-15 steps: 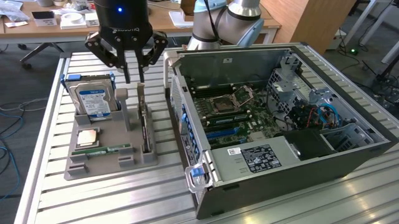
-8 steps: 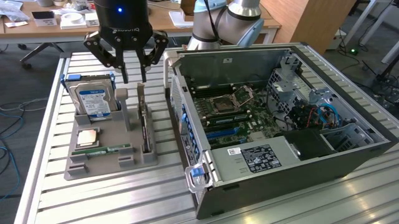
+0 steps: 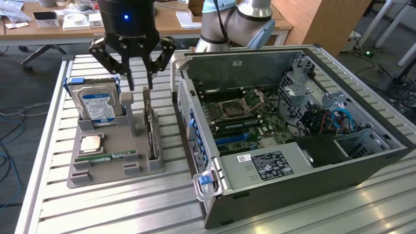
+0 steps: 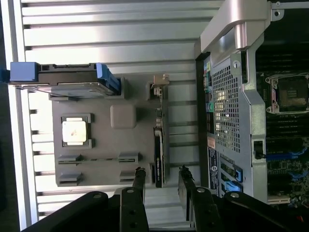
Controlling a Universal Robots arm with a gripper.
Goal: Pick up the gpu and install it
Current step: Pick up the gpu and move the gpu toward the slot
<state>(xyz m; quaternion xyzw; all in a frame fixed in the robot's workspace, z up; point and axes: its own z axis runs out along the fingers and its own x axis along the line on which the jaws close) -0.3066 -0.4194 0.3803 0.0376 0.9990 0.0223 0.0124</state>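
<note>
**Open gripper lines up over gpu standing in parts holder**

The arm's gripper [image 3: 140,87] hangs above the far end of a grey parts holder [image 3: 104,178]. Its fingers [image 4: 139,186] are spread partway and hold nothing. The gpu [image 3: 152,131] stands on edge beneath it, in a slot along the side of the holder nearest the open computer case [image 3: 293,165].

The card's long axis runs the length of the holder, from the far end toward the near edge of the slatted table [image 3: 97,209]. In the wrist view its thin top edge leads straight into the gap between the fingers. The jaws therefore stand across the card's thickness, one to each side. The silvery bracket [image 4: 160,79] marks one end of the card.

On the exterior view's left of the card, a hard drive [image 3: 96,105] with blue rails stands upright. A processor chip [image 3: 91,143] lies flat on the holder and a green memory stick [image 3: 107,157] stands on edge in its slots.

How far the fingertips sit above the card's top edge is hard to judge, though they appear to be clear of it. The card is seen edge-on, so its faces cannot be made out, and the holder's slot hides its lower edge. Inside the case, the motherboard [image 3: 247,117] shows blue expansion slots, partly cut off by the case's rear wall.
</note>
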